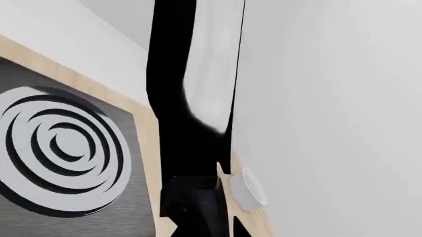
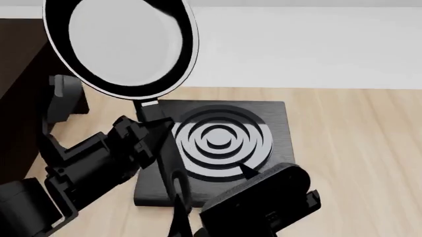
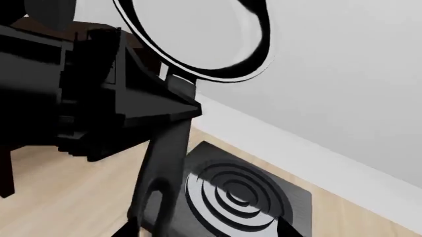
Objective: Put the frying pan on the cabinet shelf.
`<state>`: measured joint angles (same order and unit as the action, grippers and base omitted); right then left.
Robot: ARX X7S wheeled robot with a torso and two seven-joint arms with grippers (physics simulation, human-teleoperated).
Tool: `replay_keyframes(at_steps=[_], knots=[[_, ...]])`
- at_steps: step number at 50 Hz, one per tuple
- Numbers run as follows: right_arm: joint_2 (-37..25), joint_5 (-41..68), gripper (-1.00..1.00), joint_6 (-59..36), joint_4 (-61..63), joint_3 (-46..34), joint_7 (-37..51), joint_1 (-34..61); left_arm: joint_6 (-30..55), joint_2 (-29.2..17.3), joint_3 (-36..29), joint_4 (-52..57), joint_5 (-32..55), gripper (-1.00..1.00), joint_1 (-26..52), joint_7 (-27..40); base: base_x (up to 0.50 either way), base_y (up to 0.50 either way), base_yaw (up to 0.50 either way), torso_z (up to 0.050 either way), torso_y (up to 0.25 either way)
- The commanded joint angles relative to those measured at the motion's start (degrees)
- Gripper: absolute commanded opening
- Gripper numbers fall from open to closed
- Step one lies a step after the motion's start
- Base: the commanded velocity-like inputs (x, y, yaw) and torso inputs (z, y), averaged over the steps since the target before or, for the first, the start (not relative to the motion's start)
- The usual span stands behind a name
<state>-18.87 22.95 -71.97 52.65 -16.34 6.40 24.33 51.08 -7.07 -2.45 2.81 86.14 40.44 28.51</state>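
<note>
The frying pan [image 2: 122, 47] is lifted and tilted, its pale-grey inside facing the head camera. It hangs above the table's far left, beside the dark brown cabinet [image 2: 20, 98]. I cannot make out a separate shelf board on the cabinet. My left gripper [image 2: 150, 129] is shut on the pan's long black handle [image 2: 177, 177] near the bowl end. The left wrist view shows the pan [image 1: 211, 64] edge-on, above that gripper [image 1: 197, 232]. My right gripper [image 2: 214, 197] is open and empty, low over the hob plate, with one finger close to the handle's looped end [image 3: 155, 192]. The right wrist view shows the pan [image 3: 197, 34] overhead and the left gripper.
A square black hob plate [image 2: 218, 143] with concentric rings lies on the pale wooden tabletop [image 2: 356, 148] under both arms. A white round bowl [image 1: 249, 187] sits near the wall. A white wall [image 2: 297, 44] runs behind the table.
</note>
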Motion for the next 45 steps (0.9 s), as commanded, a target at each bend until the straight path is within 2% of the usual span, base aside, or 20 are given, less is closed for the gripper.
replay_keyframes(at_steps=[1,10,37,45], knots=[[0.49,-1.67,1.0,1.56,0.85,2.53,0.82,-2.4,-3.94,-1.95,2.46,-2.55,0.7,-1.0,2.84,-2.44,0.0,0.0,0.0,0.0,0.0],[0.29,-1.63,1.0,3.62,0.18,3.78,0.99,-4.13,-5.87,-3.27,4.27,-5.41,0.61,-1.0,5.89,-2.53,0.0,0.0,0.0,0.001,0.002],[0.7,-0.7,1.0,3.63,0.58,3.48,2.42,-5.0,-18.31,-2.8,15.64,-19.54,4.87,-1.0,12.45,0.43,0.0,0.0,0.0,0.0,0.002],[-0.23,-1.83,1.0,8.02,-1.95,1.99,2.0,-6.21,-19.35,-3.75,16.91,-23.25,5.62,-1.0,13.48,-1.51,0.0,0.0,0.0,0.0,0.001]])
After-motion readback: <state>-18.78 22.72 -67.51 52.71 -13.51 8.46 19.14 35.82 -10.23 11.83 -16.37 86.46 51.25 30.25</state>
